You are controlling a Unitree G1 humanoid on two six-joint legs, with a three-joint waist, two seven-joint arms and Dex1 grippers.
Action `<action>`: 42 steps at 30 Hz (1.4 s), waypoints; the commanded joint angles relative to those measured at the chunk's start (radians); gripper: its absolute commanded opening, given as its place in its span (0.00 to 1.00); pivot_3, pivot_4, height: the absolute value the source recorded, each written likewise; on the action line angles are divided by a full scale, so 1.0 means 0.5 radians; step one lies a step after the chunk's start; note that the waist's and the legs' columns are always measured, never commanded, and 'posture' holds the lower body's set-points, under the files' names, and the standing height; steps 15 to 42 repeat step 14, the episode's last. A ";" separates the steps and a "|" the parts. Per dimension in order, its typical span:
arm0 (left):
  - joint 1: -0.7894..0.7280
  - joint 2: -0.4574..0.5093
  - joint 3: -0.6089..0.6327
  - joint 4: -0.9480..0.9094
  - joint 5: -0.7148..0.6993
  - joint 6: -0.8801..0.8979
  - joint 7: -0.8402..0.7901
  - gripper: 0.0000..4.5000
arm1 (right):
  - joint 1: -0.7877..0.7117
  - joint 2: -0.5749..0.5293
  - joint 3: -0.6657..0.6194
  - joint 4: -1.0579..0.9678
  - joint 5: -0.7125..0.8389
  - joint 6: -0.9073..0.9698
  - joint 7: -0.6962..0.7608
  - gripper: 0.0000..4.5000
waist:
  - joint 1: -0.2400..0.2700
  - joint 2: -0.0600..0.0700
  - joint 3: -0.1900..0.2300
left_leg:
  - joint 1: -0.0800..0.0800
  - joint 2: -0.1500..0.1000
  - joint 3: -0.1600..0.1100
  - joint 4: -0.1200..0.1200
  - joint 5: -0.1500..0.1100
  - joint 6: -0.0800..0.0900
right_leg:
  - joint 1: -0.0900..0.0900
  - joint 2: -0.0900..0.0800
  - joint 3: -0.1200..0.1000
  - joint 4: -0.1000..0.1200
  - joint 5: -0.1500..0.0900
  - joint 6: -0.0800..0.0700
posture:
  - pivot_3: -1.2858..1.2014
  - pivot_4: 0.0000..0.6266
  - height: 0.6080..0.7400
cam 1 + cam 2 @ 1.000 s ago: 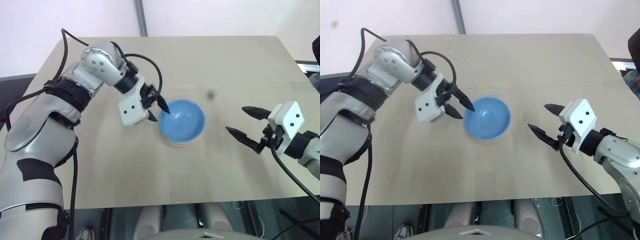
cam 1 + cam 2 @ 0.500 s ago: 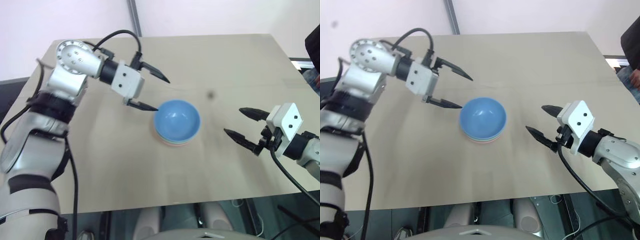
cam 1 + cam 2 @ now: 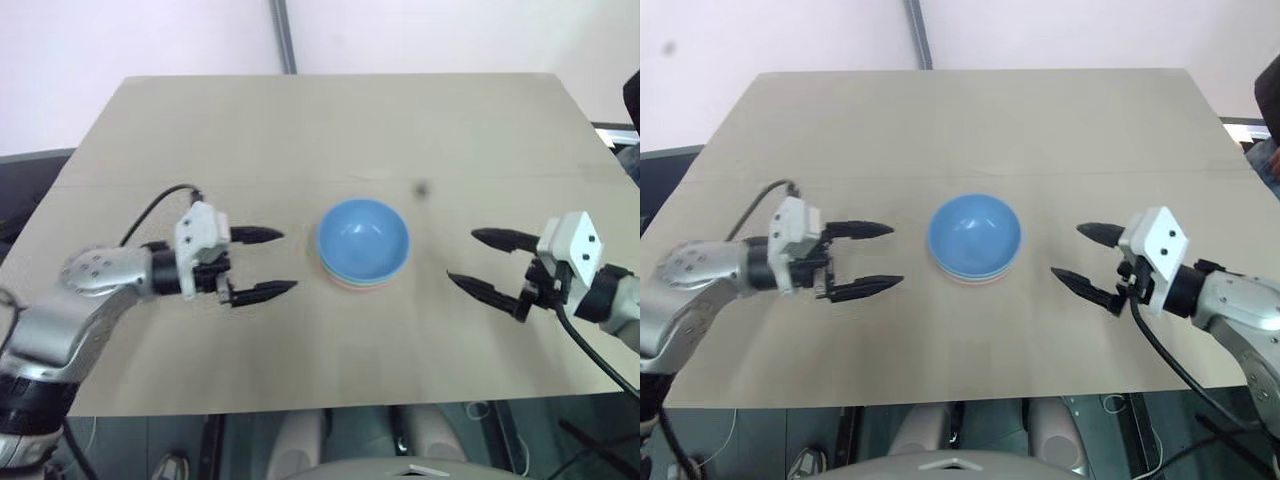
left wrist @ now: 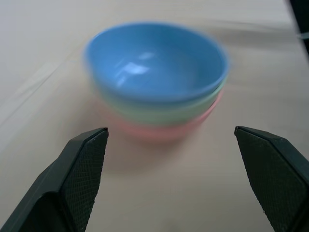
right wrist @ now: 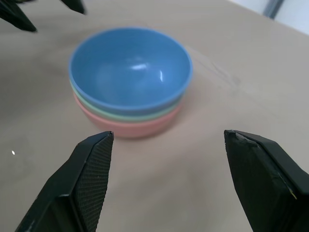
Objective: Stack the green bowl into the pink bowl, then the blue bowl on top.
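We note the smooth round sky-blue bowl [image 3: 363,238] nested in the pale mint-green bowl [image 5: 126,114], which sits in the salmon-pink bowl [image 5: 129,127], mid-way across the plain tan table [image 3: 330,120]. The left gripper [image 3: 262,262] and right gripper [image 3: 478,262] flank the stack, each apart from it, jaws spread and empty.

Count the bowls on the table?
3, all nested in one stack mid-table: blue bowl on top, green bowl in the middle, pink bowl at the bottom.

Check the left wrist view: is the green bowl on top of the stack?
No, the blue bowl sits on top, with the green bowl under it and the pink bowl lowest.
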 commanded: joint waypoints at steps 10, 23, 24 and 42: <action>0.411 -0.079 0.621 -0.205 -0.008 0.054 -0.095 0.98 | 0.486 -0.060 -0.596 -0.200 0.172 0.013 0.125 0.88 | 0.007 0.000 0.000 | 0.004 0.000 0.011 -0.003 0.000 0.000 | 0.005 0.000 -0.001 -0.001 0.000 0.000 | 0.52 0.24 1.00; 0.388 -0.086 0.611 -0.226 -0.024 0.084 -0.137 0.98 | 0.498 -0.091 -0.617 -0.172 0.158 -0.026 0.175 0.88 | 0.005 -0.001 -0.001 | 0.006 0.000 0.014 -0.002 0.000 0.000 | 0.005 0.000 0.002 -0.002 0.000 0.000 | 0.52 0.24 1.00; 0.388 -0.086 0.611 -0.226 -0.024 0.084 -0.137 0.98 | 0.498 -0.091 -0.617 -0.172 0.158 -0.026 0.175 0.88 | 0.005 -0.001 -0.001 | 0.006 0.000 0.014 -0.002 0.000 0.000 | 0.005 0.000 0.002 -0.002 0.000 0.000 | 0.52 0.24 1.00; 0.388 -0.086 0.611 -0.226 -0.024 0.084 -0.137 0.98 | 0.498 -0.091 -0.617 -0.172 0.158 -0.026 0.175 0.88 | 0.005 -0.001 -0.001 | 0.006 0.000 0.014 -0.002 0.000 0.000 | 0.005 0.000 0.002 -0.002 0.000 0.000 | 0.52 0.24 1.00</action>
